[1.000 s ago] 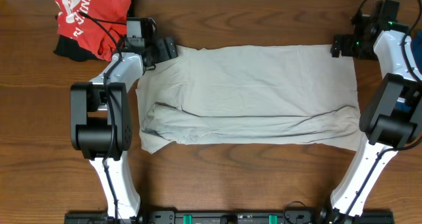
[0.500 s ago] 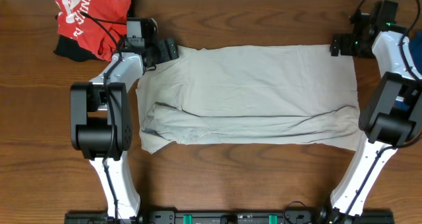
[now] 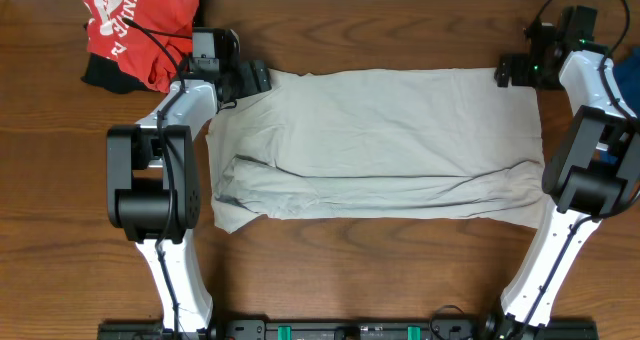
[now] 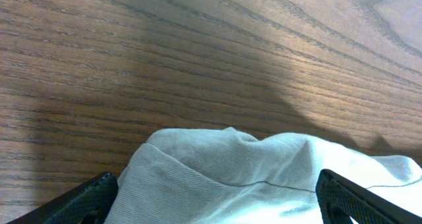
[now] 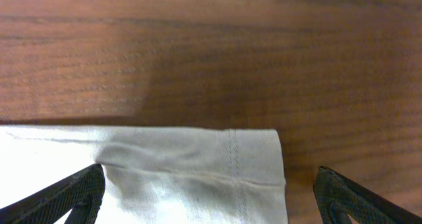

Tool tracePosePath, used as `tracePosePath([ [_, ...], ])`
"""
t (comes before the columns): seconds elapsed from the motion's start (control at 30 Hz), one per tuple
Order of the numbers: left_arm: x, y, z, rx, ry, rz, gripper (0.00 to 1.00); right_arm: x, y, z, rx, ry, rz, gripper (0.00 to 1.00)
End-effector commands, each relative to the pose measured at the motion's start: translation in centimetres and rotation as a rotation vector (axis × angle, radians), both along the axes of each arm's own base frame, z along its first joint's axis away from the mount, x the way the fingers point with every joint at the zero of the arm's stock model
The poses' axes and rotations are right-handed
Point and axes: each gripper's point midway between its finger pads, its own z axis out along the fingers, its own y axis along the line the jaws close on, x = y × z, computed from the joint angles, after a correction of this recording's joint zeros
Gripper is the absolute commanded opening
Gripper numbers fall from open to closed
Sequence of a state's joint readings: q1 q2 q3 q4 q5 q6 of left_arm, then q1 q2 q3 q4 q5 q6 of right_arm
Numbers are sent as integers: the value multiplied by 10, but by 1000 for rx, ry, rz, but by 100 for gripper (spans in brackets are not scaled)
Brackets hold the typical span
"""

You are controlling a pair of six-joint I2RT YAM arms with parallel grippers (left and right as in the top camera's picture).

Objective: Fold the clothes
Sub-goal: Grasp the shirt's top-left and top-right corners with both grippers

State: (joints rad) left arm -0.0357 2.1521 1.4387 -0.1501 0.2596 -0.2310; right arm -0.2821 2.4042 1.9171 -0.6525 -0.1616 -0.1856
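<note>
Between left hand and right hand, flat beige shirt

One shirt, one red garment, two arms.

The brown wooden desk carries a large pale beige shirt, spread wide across its middle, with a long crease running along the near part. At the far left corner a crumpled red garment with white lettering lies partly over a dark cloth, near the shirt but apart from it.
</note>
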Motion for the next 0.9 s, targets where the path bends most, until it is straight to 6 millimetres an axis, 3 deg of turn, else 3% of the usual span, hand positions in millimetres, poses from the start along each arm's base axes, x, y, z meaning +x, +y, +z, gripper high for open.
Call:
tracePosePath([
  [0.0,6,-3,1,5,-11,-20,96,6,1,-3,20,-21,28,99],
  [0.5,4,-3,0,5,-4,-20,96,7,5,0,73,-54,93,99],
  [0.73,4,-2,0,9,-4,-17,96,-1,9,-17,80,-11,128,99],
  [0.87,5,-2,1,9,-9,-17,87,-2,9,-21,84,-2,127,99],
])
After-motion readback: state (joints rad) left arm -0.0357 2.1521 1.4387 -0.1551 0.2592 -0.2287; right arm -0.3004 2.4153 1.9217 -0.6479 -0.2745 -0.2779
